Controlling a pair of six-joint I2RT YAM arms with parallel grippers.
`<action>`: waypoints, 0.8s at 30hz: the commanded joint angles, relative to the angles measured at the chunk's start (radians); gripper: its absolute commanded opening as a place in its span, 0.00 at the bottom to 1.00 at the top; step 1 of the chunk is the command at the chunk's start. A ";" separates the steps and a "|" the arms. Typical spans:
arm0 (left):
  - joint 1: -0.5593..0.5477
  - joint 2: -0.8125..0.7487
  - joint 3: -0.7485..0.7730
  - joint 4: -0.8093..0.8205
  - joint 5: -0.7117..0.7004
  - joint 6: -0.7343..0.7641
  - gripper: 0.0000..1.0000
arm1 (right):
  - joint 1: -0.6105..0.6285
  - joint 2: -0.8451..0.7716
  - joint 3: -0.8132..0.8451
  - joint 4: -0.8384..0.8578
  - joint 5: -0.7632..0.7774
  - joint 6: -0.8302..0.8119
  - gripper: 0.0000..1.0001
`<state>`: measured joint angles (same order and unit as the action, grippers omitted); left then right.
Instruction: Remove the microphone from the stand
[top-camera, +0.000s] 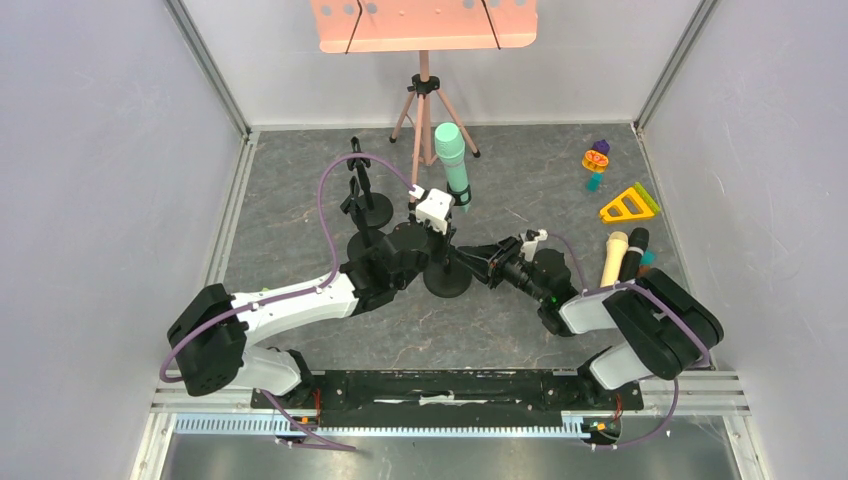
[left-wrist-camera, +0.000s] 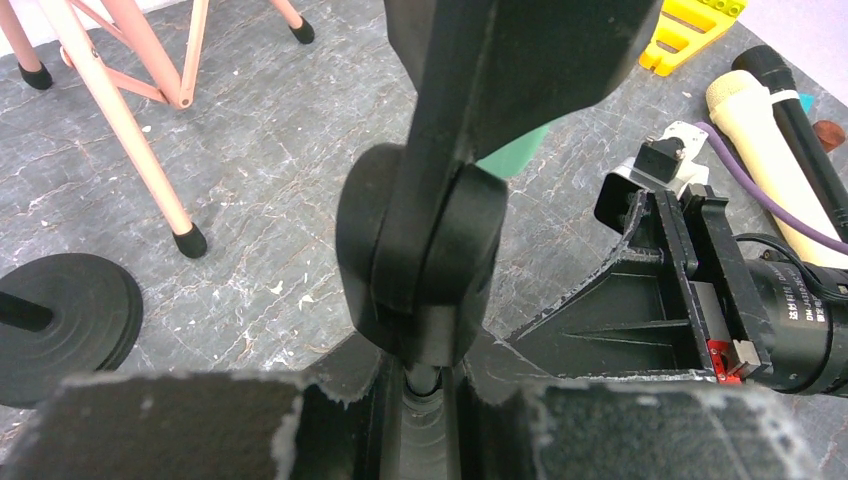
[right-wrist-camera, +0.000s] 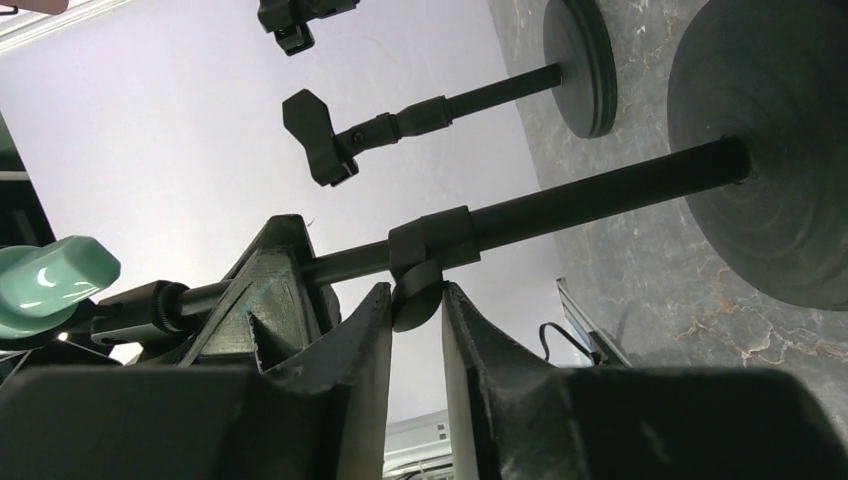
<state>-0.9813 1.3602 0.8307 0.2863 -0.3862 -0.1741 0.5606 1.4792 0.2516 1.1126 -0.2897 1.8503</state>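
A mint-green microphone (top-camera: 452, 160) sits tilted in the clip of a black stand whose round base (top-camera: 447, 280) rests mid-table. Its tip shows in the left wrist view (left-wrist-camera: 515, 155) and the right wrist view (right-wrist-camera: 50, 280). My left gripper (top-camera: 437, 240) is shut on the stand's thin pole just under the clip joint (left-wrist-camera: 420, 250), the pole pinched between the fingers of the left gripper (left-wrist-camera: 425, 390). My right gripper (top-camera: 465, 262) comes in from the right and is closing on the knob (right-wrist-camera: 415, 305) of the collar on the stand's pole (right-wrist-camera: 600, 195).
Two other black stands with empty clips (top-camera: 365, 200) stand just left. A pink tripod music stand (top-camera: 425, 100) is at the back. A cream microphone (top-camera: 613, 258) and a black one (top-camera: 634, 252) lie at the right, with a yellow triangle toy (top-camera: 628, 205) behind them.
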 joint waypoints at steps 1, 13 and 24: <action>-0.005 -0.039 0.002 0.026 0.032 -0.005 0.02 | -0.010 0.015 0.034 0.057 0.081 -0.036 0.26; -0.005 -0.025 0.004 0.028 0.041 -0.004 0.02 | -0.014 0.011 0.059 0.081 -0.015 -0.318 0.00; -0.005 -0.028 0.001 0.027 0.068 0.000 0.02 | -0.013 -0.020 0.132 -0.143 -0.106 -0.951 0.00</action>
<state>-0.9688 1.3602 0.8299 0.2840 -0.3912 -0.1719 0.5411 1.4693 0.3355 1.0599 -0.3782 1.2106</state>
